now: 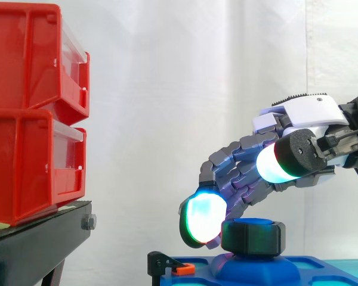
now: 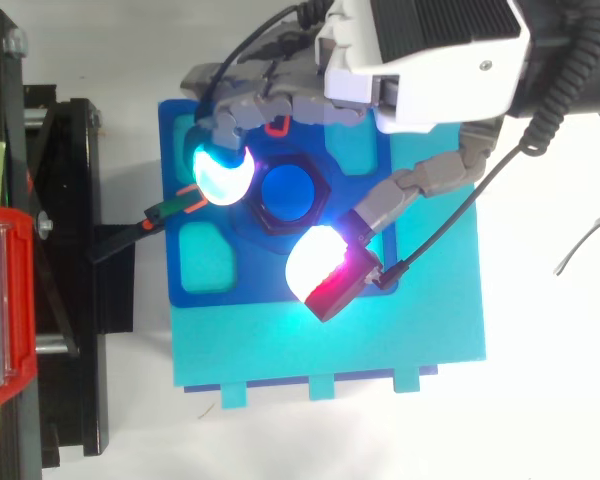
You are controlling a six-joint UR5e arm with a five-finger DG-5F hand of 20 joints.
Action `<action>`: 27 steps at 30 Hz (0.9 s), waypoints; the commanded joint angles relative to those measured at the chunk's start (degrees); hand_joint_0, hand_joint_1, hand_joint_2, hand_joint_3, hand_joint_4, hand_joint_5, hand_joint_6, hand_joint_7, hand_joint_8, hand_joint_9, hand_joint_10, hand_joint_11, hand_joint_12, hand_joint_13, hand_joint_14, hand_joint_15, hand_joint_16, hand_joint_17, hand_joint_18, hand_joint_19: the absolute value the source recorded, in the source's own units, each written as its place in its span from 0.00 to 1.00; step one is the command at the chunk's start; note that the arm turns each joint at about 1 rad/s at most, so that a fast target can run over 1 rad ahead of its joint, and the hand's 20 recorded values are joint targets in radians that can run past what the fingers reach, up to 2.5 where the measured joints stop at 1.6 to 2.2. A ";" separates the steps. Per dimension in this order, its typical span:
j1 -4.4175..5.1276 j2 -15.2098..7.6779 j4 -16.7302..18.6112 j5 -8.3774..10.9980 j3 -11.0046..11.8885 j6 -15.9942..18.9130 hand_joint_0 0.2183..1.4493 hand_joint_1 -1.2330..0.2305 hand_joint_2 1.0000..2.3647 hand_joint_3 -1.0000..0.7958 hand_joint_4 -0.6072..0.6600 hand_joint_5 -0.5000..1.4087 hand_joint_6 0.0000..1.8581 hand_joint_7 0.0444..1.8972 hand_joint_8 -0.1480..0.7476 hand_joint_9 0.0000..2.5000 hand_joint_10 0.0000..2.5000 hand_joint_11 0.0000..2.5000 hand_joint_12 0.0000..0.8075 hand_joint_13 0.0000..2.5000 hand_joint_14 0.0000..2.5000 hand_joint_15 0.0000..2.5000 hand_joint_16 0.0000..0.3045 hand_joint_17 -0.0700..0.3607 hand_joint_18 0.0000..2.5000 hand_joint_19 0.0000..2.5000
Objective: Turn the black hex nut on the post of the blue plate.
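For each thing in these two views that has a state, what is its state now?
black hex nut, sitting on the post, not gripped.
hand, open, arched over the nut; one finger pad low beside it, thumb pad raised above it.
blue plate, lying flat under the hand.
red bins, stacked two high on the black stand.
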 commanded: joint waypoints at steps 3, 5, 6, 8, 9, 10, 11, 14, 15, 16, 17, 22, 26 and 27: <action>-0.30 -0.01 0.05 -0.52 0.00 -0.08 0.20 0.52 0.00 0.28 0.81 0.13 0.27 0.52 0.66 0.12 0.00 0.01 0.69 0.18 0.00 0.17 0.21 0.50 0.14 0.13; -0.48 -0.01 0.14 -0.52 0.00 -0.08 0.20 0.52 0.00 0.28 0.82 0.13 0.27 0.51 0.66 0.12 0.00 0.01 0.69 0.18 0.00 0.17 0.21 0.50 0.14 0.13; -0.39 -0.01 0.14 -0.52 0.00 -0.08 0.20 0.52 0.00 0.28 0.82 0.13 0.27 0.52 0.66 0.12 0.00 0.01 0.69 0.18 0.00 0.18 0.21 0.50 0.14 0.13; -0.66 -0.01 0.14 -0.60 0.00 -0.08 0.20 0.52 0.00 0.28 0.82 0.13 0.27 0.52 0.66 0.12 0.00 0.01 0.69 0.18 0.00 0.18 0.21 0.50 0.14 0.13; -0.66 -0.01 0.14 -0.69 0.00 -0.08 0.20 0.52 0.00 0.28 0.81 0.13 0.27 0.52 0.66 0.12 0.00 0.02 0.69 0.18 0.00 0.17 0.22 0.51 0.14 0.13; -0.74 -0.01 0.05 -0.78 0.00 0.01 0.20 0.51 0.00 0.28 0.81 0.13 0.27 0.52 0.66 0.12 0.00 0.02 0.69 0.18 0.00 0.18 0.22 0.51 0.14 0.13; -0.83 -0.01 0.05 -0.96 0.00 0.01 0.20 0.51 0.00 0.28 0.82 0.13 0.27 0.51 0.66 0.12 0.00 0.01 0.70 0.18 0.00 0.18 0.22 0.51 0.14 0.13; -1.27 -0.01 0.14 -1.48 0.00 0.01 0.21 0.51 0.00 0.28 0.82 0.13 0.27 0.51 0.66 0.12 0.00 0.02 0.69 0.18 0.00 0.18 0.22 0.50 0.14 0.14; -1.36 -0.01 0.14 -1.57 0.00 0.01 0.21 0.51 0.00 0.28 0.82 0.13 0.27 0.51 0.66 0.12 0.00 0.02 0.69 0.18 0.00 0.18 0.21 0.50 0.14 0.14; -1.53 -0.01 0.14 -1.66 0.00 0.01 0.21 0.51 0.00 0.28 0.82 0.13 0.27 0.51 0.66 0.12 0.00 0.01 0.69 0.18 0.00 0.18 0.21 0.50 0.14 0.14; -1.62 -0.01 0.14 -1.83 0.00 0.01 0.21 0.51 0.00 0.28 0.81 0.13 0.27 0.51 0.66 0.12 0.00 0.01 0.69 0.18 0.00 0.18 0.22 0.50 0.15 0.14; -2.15 -0.01 0.23 -2.63 0.00 0.01 0.21 0.51 0.00 0.28 0.82 0.13 0.27 0.51 0.66 0.12 0.00 0.01 0.69 0.18 0.00 0.18 0.22 0.51 0.15 0.14; -2.59 -0.01 0.23 -3.24 0.00 0.01 0.21 0.51 0.00 0.28 0.82 0.13 0.27 0.51 0.66 0.12 0.00 0.02 0.69 0.18 0.00 0.18 0.22 0.51 0.15 0.14; -2.68 -0.01 0.23 -3.24 0.00 0.01 0.21 0.51 0.00 0.28 0.82 0.13 0.27 0.51 0.66 0.12 0.00 0.02 0.69 0.18 0.00 0.18 0.22 0.51 0.15 0.14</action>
